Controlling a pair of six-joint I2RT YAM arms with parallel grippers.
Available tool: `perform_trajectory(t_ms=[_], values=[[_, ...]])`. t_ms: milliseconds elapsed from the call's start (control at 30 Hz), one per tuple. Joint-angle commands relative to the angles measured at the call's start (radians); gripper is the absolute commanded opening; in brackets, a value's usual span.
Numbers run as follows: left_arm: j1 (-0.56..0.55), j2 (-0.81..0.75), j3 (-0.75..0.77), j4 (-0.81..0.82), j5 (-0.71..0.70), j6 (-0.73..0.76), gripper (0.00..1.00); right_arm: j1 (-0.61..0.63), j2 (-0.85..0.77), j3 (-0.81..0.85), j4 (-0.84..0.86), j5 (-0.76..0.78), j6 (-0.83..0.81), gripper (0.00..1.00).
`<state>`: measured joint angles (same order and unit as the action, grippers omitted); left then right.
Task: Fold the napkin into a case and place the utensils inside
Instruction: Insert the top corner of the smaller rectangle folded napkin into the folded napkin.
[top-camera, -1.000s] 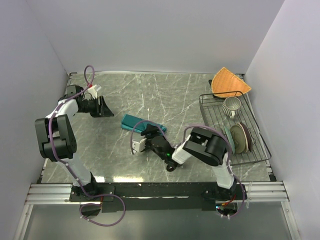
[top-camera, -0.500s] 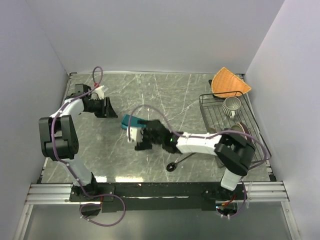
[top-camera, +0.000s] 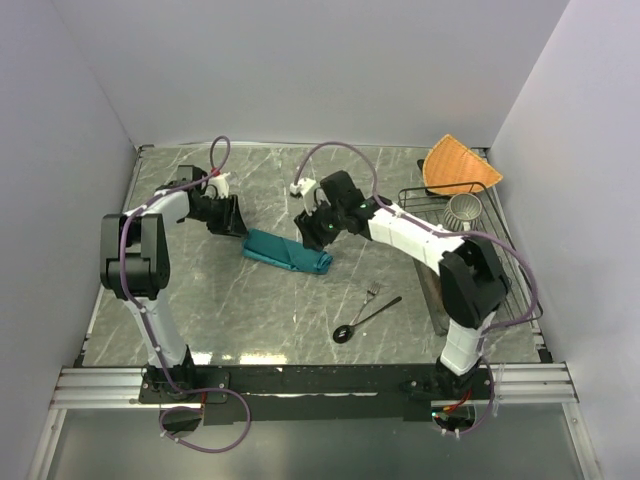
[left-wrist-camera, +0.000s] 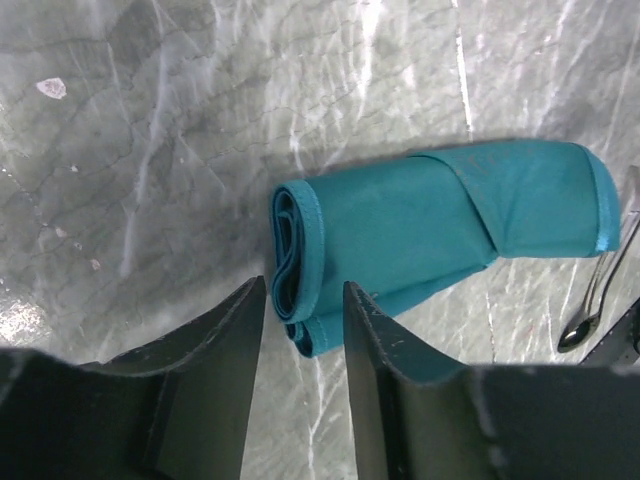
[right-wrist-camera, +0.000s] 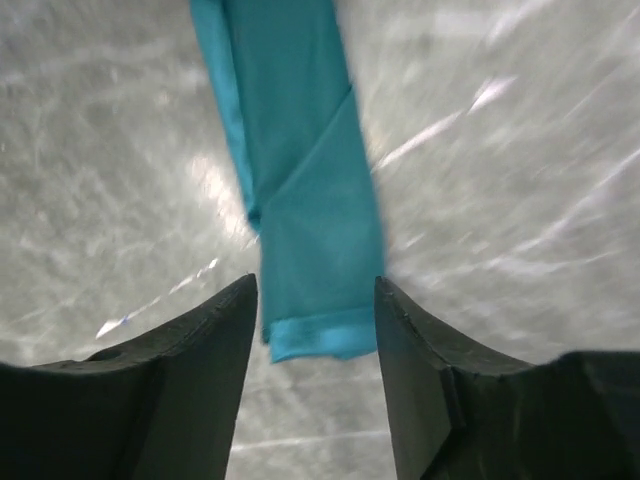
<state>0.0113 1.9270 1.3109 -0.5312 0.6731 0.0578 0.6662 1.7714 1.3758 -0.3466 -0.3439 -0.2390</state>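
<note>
1. The napkin lies on the table between the two arms. It is a long narrow bundle, already folded, with one slanted flap across its upper side.
2. The utensils are not inside it. The fork and the spoon lie close together on the stone surface, nearer to the arm bases. They are near the napkin's right end but apart from it.
3. The left gripper is at the left end of the napkin. Its jaws stand apart and hold nothing. In the left wrist view, the layered edge of the cloth shows in the gap between the two fingers.
4. The right gripper hangs over the far side of the napkin's right half. Its jaws are also apart and empty. Its wrist view is blurred, so how high it is above the cloth cannot be told.
5. Judged from this, the folding step is near its end and the case is being checked or adjusted. The step of putting the utensils in is not yet begun.
6. The next move probably needs one gripper to pin the case or lift its upper layer at the layered end. The other gripper then has to fetch a utensil.
7. The handles are thin and lie flat on hard stone, so the fingertips must come very low. A careless pull on the cloth may loosen the fold.
</note>
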Motion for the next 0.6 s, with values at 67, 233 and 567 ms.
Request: perform_trajectory(t_ms=[67, 233, 567], values=[[-0.007, 0.015, 0.039, -0.012, -0.021, -0.01, 0.41, 0.004, 0.089, 0.025, -0.141, -0.075, 0.096, 0.56], [-0.034, 0.018, 0.03, -0.032, -0.014, -0.009, 0.39, 0.003, 0.154, 0.028, -0.15, -0.055, 0.102, 0.56], [-0.042, -0.005, 0.002, -0.093, 0.005, -0.012, 0.2, 0.0, 0.221, -0.003, -0.146, -0.093, 0.135, 0.56]])
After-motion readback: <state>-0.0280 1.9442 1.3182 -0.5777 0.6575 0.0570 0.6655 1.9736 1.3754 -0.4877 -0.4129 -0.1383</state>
